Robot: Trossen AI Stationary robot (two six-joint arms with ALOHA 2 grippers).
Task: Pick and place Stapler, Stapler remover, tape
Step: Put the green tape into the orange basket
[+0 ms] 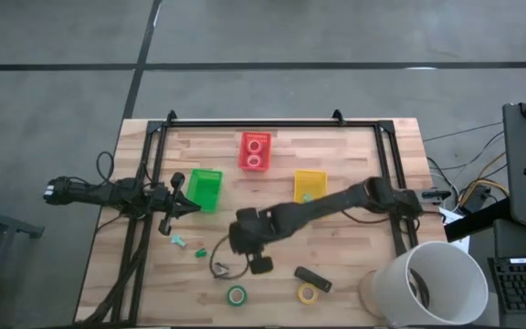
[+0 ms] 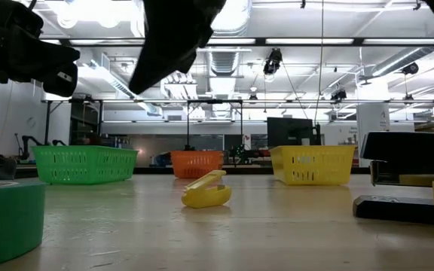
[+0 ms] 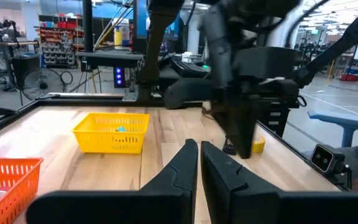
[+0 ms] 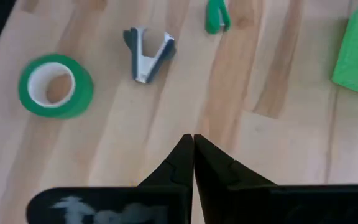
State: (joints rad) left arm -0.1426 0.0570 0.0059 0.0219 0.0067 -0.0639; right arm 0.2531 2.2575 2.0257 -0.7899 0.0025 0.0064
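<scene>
1. The right gripper (image 4: pixel 193 144) hangs over the tabletop (image 1: pixel 354 265) just beside the green tape (image 4: pixel 55 86), its jaws pressed together and holding nothing.
2. A silver staple remover (image 4: pixel 148 53) lies beside the green tape, and a small green remover (image 4: pixel 216 15) beyond that, toward the green basket (image 1: pixel 205 188).
3. The stapler (image 1: pixel 312 279) sits on the far side of the green tape from those removers, with the yellow tape (image 1: pixel 309 293) just beside it.
4. The red basket (image 1: pixel 255 151) already holds two red-orange rolls, so this looks like an approach for another pick.
5. Next, the jaws must part and drop over the silver remover or the green tape.
6. The left gripper (image 3: pixel 199 163) waits by the green basket, jaws together.
</scene>
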